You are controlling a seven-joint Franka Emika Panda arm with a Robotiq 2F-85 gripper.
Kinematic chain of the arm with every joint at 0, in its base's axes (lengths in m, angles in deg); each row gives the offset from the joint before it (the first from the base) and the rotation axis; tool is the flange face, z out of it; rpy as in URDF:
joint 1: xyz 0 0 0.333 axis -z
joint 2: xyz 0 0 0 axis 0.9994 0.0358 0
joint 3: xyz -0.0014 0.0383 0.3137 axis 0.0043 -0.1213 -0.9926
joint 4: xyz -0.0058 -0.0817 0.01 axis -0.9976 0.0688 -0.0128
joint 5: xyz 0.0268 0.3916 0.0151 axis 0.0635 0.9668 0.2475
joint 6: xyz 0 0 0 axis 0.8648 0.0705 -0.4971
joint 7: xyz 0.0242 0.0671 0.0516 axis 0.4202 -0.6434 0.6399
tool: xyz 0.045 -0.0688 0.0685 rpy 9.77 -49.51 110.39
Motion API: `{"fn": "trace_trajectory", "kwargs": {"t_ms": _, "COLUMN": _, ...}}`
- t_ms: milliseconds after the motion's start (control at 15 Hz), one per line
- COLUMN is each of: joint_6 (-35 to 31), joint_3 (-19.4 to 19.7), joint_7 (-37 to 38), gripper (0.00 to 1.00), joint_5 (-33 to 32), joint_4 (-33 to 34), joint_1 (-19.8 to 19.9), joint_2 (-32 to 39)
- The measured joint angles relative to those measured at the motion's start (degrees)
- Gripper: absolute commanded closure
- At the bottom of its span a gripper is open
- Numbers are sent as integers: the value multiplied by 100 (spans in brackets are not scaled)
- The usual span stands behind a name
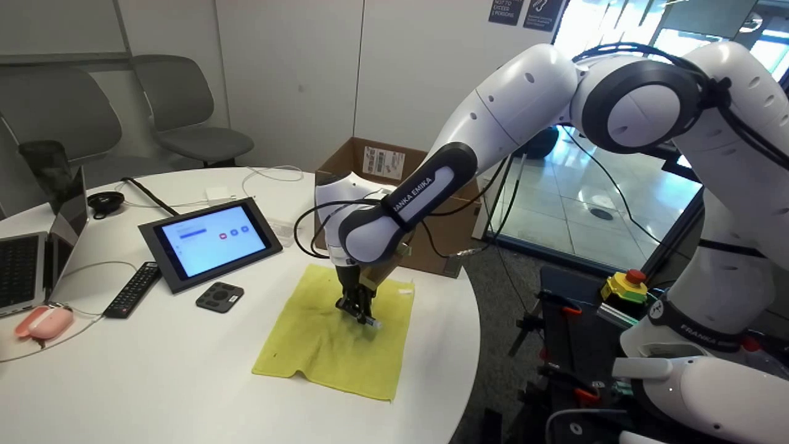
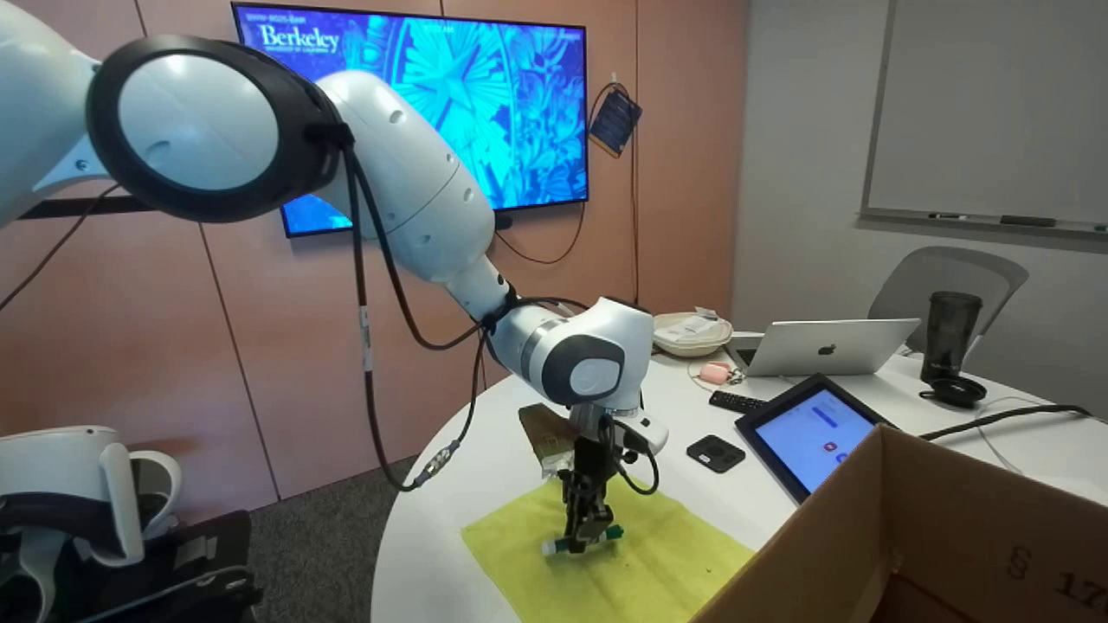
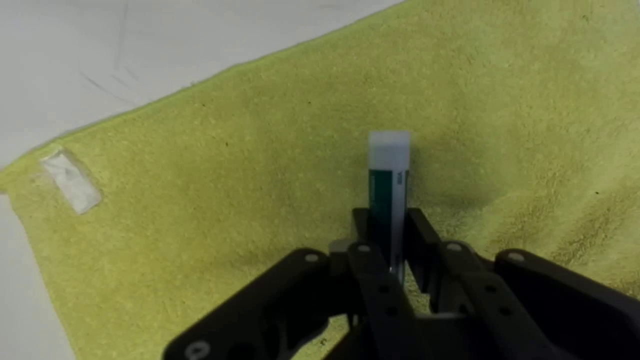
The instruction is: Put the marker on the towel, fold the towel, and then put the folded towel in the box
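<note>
Over the square yellow-green cloth towel (image 1: 327, 348), the black two-finger gripper (image 3: 388, 222) pinches a green-and-white cylindrical marker (image 3: 389, 182), jaws nearly together.

In the wrist view, the jaws, clamped on the marker (image 3: 387, 190), conceal its 6 o'clock end; its lettering is blurred. In an exterior view, the Franka arm (image 1: 502, 108) obscures part of the cardboard box (image 1: 462, 225); print on the white label (image 1: 383, 163) is too small to read. The laptop (image 1: 18, 270) is cut off at 9 o'clock. In an exterior view, the picture edge truncates the towel (image 2: 653, 558) at 6 o'clock and the box between 4 and 5 o'clock.
</note>
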Motion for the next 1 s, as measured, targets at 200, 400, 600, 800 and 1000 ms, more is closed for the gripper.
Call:
{"fn": "trace_trajectory", "kwargs": {"t_ms": 200, "joint_6": -206, "joint_3": 14, "joint_7": 21, "gripper": 88, "joint_5": -48, "joint_4": -125, "joint_1": -10, "joint_2": 14}}
{"fn": "trace_trajectory", "kwargs": {"t_ms": 400, "joint_6": -347, "joint_3": 29, "joint_7": 36, "gripper": 87, "joint_5": -58, "joint_4": -194, "joint_1": -10, "joint_2": 82}}
{"fn": "trace_trajectory", "kwargs": {"t_ms": 600, "joint_6": -409, "joint_3": 33, "joint_7": 37, "gripper": 48, "joint_5": -58, "joint_4": -214, "joint_1": -9, "joint_2": 157}}
{"fn": "trace_trajectory", "kwargs": {"t_ms": 800, "joint_6": -478, "joint_3": 34, "joint_7": 37, "gripper": 25, "joint_5": -58, "joint_4": -249, "joint_1": -8, "joint_2": 174}}
{"fn": "trace_trajectory", "kwargs": {"t_ms": 1000, "joint_6": -661, "joint_3": 34, "joint_7": 46, "gripper": 3, "joint_5": -57, "joint_4": -332, "joint_1": -5, "joint_2": 156}}
